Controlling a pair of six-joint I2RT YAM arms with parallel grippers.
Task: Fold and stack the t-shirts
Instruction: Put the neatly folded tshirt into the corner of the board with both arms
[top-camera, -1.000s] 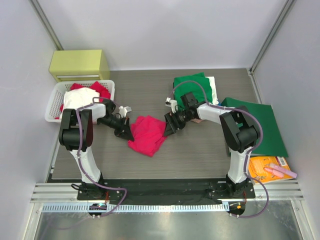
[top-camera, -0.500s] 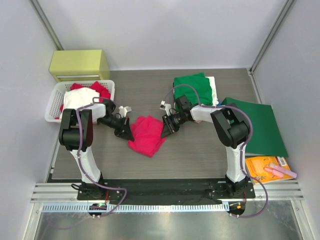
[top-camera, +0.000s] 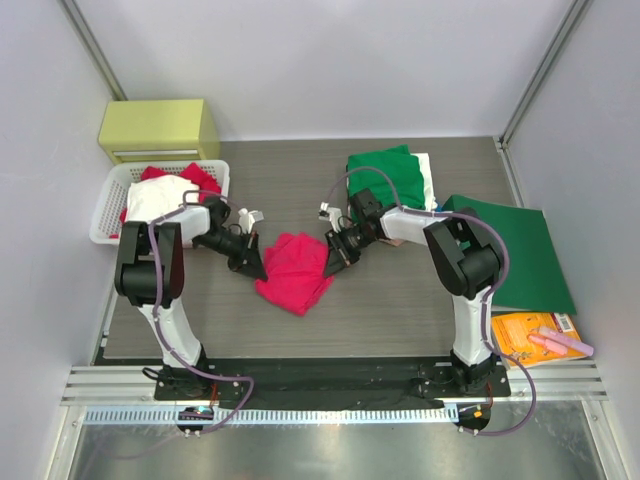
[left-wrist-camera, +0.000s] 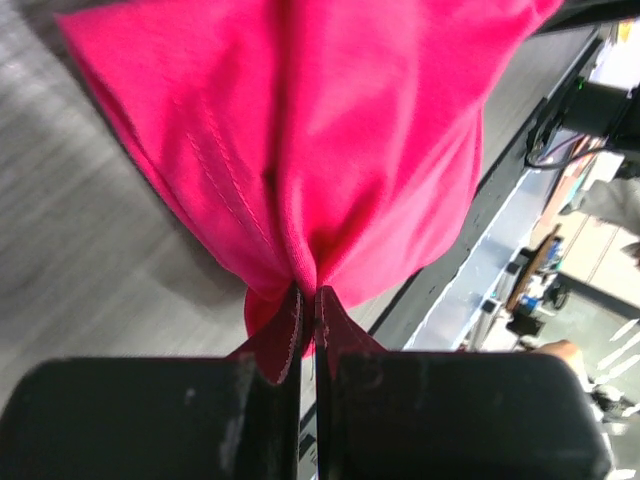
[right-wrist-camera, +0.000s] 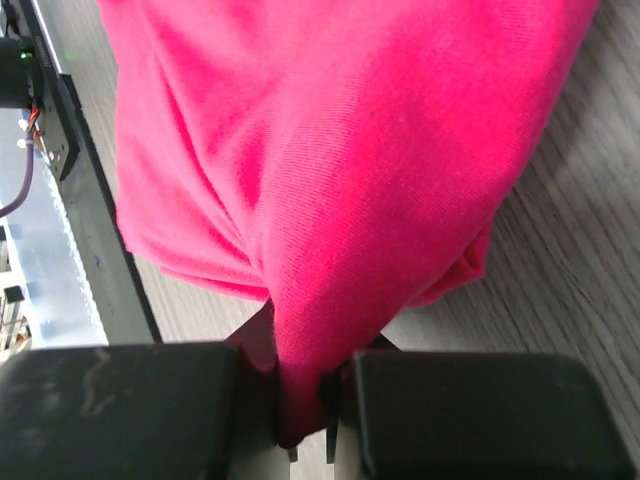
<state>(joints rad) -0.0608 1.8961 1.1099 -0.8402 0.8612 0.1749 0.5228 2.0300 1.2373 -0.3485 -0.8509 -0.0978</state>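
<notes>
From above, the red t-shirt (top-camera: 293, 270) lies bunched on the table (top-camera: 400, 310) between the left gripper (top-camera: 252, 266) and the right gripper (top-camera: 333, 257), with a clothes-filled basket (top-camera: 103, 222) to the left and a green t-shirt (top-camera: 385, 172) and a dark-green folder (top-camera: 535, 262) to the right. In the left wrist view the jaws pinch a fold of red cloth that hides most of the table. In the right wrist view the jaws clamp another fold, its far end cut off.

Grey wood-grain table (top-camera: 285, 185), plain pale walls (top-camera: 320, 60), small yellow-green drawer unit (top-camera: 158, 128) in far-left corner, even light
</notes>
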